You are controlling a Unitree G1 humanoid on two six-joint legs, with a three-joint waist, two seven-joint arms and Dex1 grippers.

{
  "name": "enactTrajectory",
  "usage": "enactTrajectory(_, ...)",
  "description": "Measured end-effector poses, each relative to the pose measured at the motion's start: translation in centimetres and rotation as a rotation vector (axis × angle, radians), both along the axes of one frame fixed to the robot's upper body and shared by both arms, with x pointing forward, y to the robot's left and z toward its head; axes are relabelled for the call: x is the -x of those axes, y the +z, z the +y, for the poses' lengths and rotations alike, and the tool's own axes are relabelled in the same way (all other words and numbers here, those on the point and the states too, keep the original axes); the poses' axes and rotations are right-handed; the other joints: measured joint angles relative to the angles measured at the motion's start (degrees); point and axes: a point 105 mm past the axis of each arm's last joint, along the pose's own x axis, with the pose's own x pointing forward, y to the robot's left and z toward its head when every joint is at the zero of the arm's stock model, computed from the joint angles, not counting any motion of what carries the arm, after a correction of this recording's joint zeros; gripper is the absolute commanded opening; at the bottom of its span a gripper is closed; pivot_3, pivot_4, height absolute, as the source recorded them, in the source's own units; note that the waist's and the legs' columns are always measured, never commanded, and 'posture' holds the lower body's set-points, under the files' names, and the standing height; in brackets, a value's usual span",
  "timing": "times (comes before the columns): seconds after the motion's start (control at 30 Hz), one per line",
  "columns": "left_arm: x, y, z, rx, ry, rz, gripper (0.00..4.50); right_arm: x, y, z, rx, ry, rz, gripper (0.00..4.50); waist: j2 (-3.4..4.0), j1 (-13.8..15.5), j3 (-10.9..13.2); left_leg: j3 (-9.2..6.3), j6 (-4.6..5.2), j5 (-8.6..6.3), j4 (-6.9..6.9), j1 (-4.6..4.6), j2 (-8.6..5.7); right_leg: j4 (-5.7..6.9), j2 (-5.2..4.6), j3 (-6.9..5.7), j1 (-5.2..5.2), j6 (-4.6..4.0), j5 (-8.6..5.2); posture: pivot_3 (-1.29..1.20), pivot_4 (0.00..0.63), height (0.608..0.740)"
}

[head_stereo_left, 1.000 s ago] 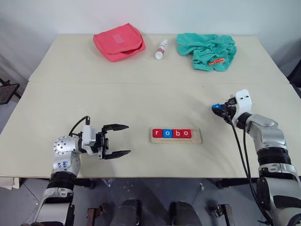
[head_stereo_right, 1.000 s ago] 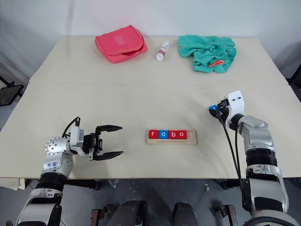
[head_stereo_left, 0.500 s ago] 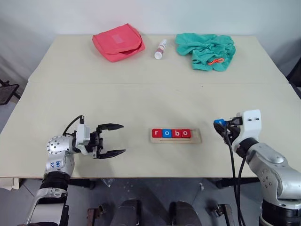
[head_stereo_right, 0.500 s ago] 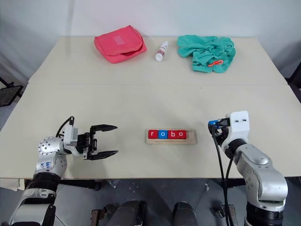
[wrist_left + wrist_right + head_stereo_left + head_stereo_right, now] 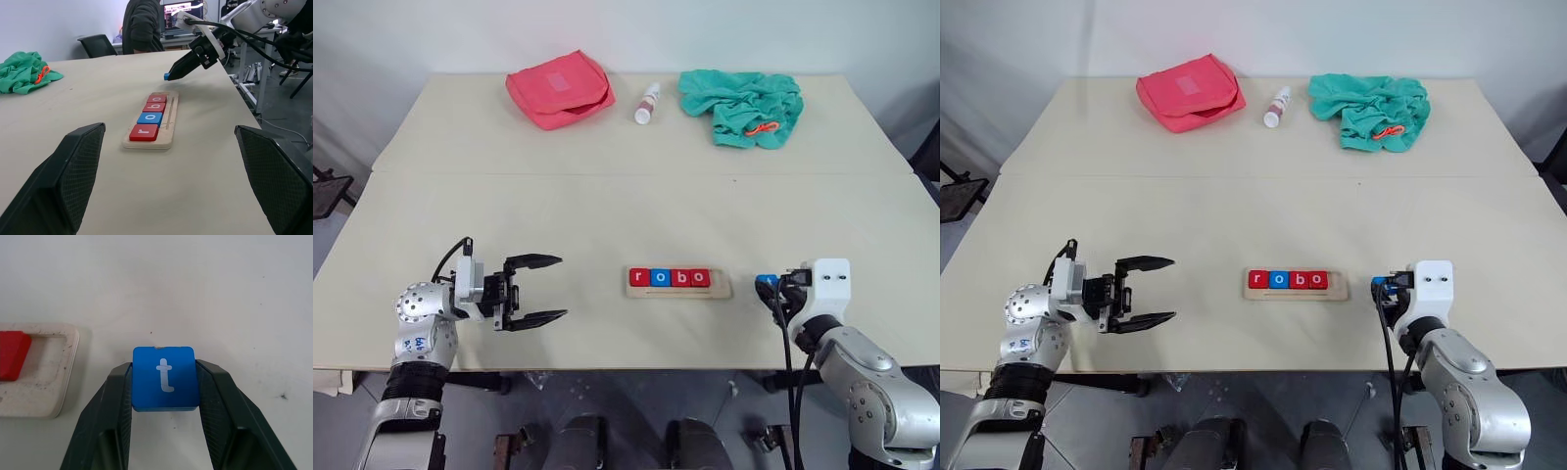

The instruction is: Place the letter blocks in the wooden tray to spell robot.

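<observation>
the two head cameras are looking forward and down from above the near edge of the table [image 5: 607,196], sharing the whole tabletop. the left wrist camera is looking low and rightward along the wooden tray [image 5: 149,142]; the right wrist camera is hovering close, facing down beside the tray's right end.

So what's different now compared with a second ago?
The right gripper, shut on the blue t block, pulled back toward the table's near edge, ending just right of the wooden tray. The left gripper stayed open and drifted slightly left. The r, o, b, o blocks stayed put.
</observation>
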Motion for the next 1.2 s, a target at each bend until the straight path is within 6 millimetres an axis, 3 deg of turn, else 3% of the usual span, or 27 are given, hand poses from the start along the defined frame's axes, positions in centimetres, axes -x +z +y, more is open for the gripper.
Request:
enactTrajectory(0.03,0.0,0.1,0.0,0.0,0.0,0.0,4.5,0.0,0.0,0.0,-0.002,-0.003,-0.005,1.47,0.0,0.0,0.0,0.0,0.0,0.0,0.0,0.02,0.0,0.0,0.0,0.01,0.01,0.0,0.0,0.0,0.15,0.74)
enactTrajectory(0.33,0.2,0.1,0.5,-0.025,0.003,0.014,4.5,0.0,0.1,-0.1,0.001,-0.002,-0.02,4.48,0.0,0.0,0.0,0.05,0.0,0.0,-0.07,0.17,0.0,0.16,-0.01,0.08,0.02,0.0,0.0,0.0,0.15,0.74)
enactTrajectory(0.53,0.2,0.0,0.5,-0.053,0.003,0.015,4.5,0.4,0.7,-0.9,0.11,0.088,-0.003,4.48,0.0,0.1,0.0,0.07,0.01,-0.01,-0.07,0.17,-0.01,0.14,-0.01,0.09,0.04,0.0,0.0,0.0,0.15,0.74)
enactTrajectory(0.77,-0.2,0.1,0.5,-0.073,0.006,0.007,4.5,0.6,2.6,-2.1,0.394,0.399,0.069,4.48,-0.02,0.1,0.0,0.22,0.02,-0.01,-0.1,0.18,0.05,-0.24,0.03,0.04,0.19,0.0,0.0,0.0,0.15,0.74)
enactTrajectory(1.07,-0.1,-0.2,0.3,-0.083,0.002,0.006,4.5,-0.6,3.1,-3.3,0.633,0.813,0.155,4.48,-0.06,0.0,0.0,0.3,0.04,-0.02,-0.05,0.17,0.07,-0.33,-0.01,-0.01,0.22,0.0,0.0,0.0,0.15,0.74)
enactTrajectory(1.2,0.6,-0.9,0.1,-0.086,-0.009,0.016,4.5,-2.4,3.0,-3.1,0.738,1.004,0.191,4.48,-0.05,-0.3,0.0,0.38,0.04,-0.02,-0.04,0.17,0.13,-0.38,0.0,0.0,0.19,0.0,0.0,0.0,0.15,0.74)
